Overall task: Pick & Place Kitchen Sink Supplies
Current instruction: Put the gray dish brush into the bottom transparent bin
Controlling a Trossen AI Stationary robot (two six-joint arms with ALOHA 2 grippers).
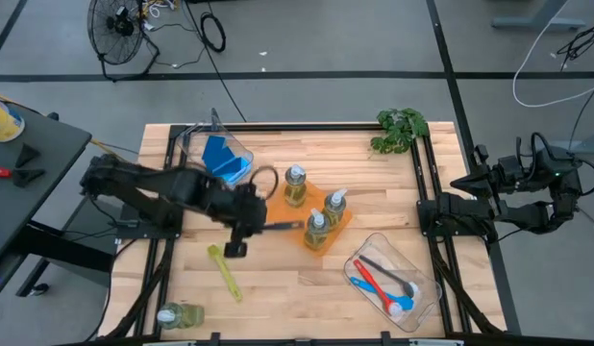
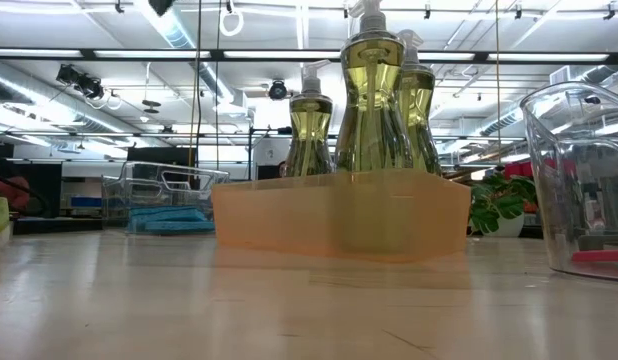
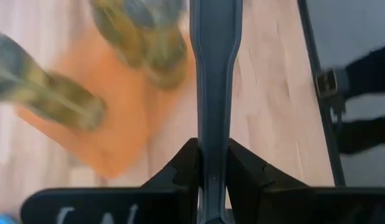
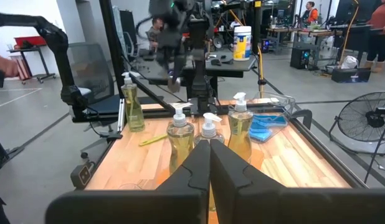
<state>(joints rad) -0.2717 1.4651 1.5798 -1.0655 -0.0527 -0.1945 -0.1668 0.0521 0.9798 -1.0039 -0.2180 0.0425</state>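
My left gripper (image 1: 251, 229) hangs over the table's middle, shut on a slim grey brush (image 1: 283, 227) that points toward the orange tray (image 1: 343, 223). Three pump bottles of yellowish soap (image 1: 316, 229) stand in that tray. A fourth bottle (image 1: 179, 314) stands at the near left corner. A yellow-green brush (image 1: 223, 271) lies flat on the wood near it. Blue sponges (image 1: 220, 159) sit in a clear bin at the far left. Red and blue brushes (image 1: 379, 281) lie in a clear bin at the near right. My right gripper (image 4: 210, 155) is shut, waiting at the table's right edge. My left gripper pinches the grey brush's handle (image 3: 213, 134) between its two fingers (image 3: 180, 171). The fingers slant steeply down from the table's left and lie along the handle. The rest of the handle (image 3: 215, 56) runs straight out past the fingertips toward the tray, clear of the table.
A green leafy plant (image 1: 401, 130) sits at the far right corner. The sponge bin (image 1: 203, 135) and the brush bin (image 1: 412, 308) are both clear plastic. Bare wood lies along the near edge (image 1: 287, 303) and between tray and plant (image 1: 355, 159).
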